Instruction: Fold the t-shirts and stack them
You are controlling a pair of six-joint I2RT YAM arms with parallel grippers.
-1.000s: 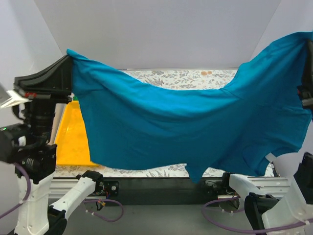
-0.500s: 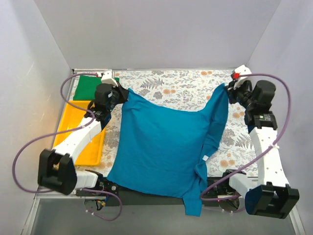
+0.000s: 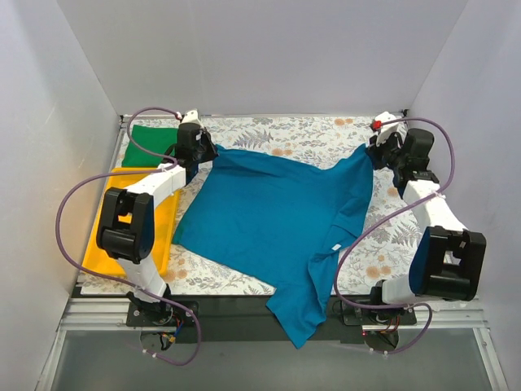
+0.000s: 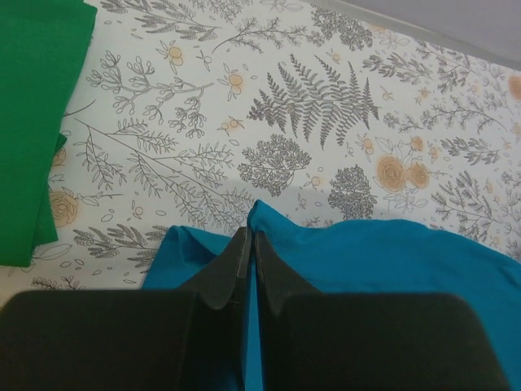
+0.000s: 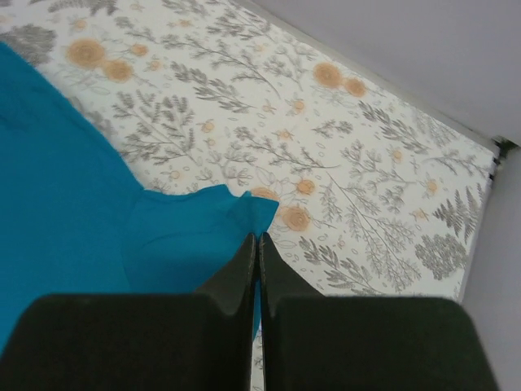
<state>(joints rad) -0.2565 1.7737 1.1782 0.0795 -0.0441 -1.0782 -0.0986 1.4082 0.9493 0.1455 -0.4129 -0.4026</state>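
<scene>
**A:** From above, how far along is it?

**B:** Early, I'd judge. The teal-blue shirt [image 3: 277, 216] lies spread open and unfolded on the floral-covered table [image 3: 309, 130], with its near end hanging over the near edge. The left gripper [image 3: 210, 153] and right gripper [image 3: 371, 153] each pinch one of its far corners. The green shirt [image 3: 151, 145] sits far left, beyond the yellow tray [image 3: 114, 236]. It looks folded, though I can't be sure. The teal one has yet to be folded and stacked.

**A:** And the left wrist view?

**B:** It shows the grip closely, which the top view cannot: fingers [image 4: 236, 261] clamped tight on a teal edge, with green cloth lying flat at left.

**A:** Right wrist?

**B:** Jaws pressed together on a teal corner. Neither the green shirt nor the tray shows there.
</scene>
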